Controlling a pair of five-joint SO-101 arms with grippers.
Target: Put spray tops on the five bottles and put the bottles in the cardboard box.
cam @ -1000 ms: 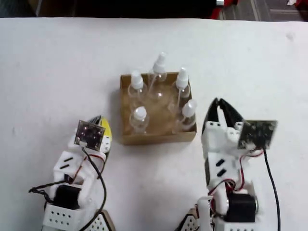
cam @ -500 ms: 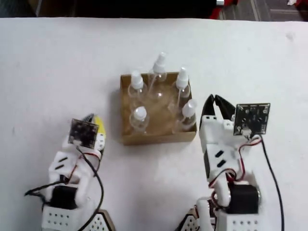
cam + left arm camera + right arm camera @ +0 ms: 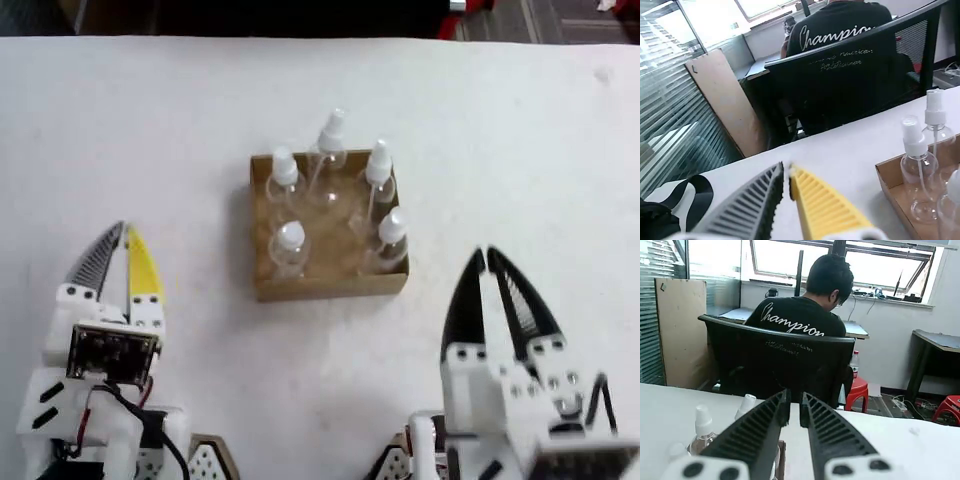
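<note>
**Five capped bottles sitting in box; both grippers empty**

High view: the left gripper is hovering over the white table at 8 o'clock from the cardboard box, well apart from it. Its grey and yellow fingers are pointing to 12 o'clock and meeting at the tips with nothing between them.

The box is sitting mid-table. All five bottles are standing upright inside it, three along the far wall and two along the near wall. Each is wearing a white spray top.

The right gripper is hovering at 4 o'clock from the box, black fingers slightly apart and empty.

Left wrist view: the left gripper is showing a hairline slit between its closed fingers. Bottles are appearing side-on in a box corner, with dip tubes visible through the clear walls. An office chair is standing beyond the table.

Right wrist view: the right gripper is showing its fingers lying parallel, almost touching. Bottles are rising past them.
</note>
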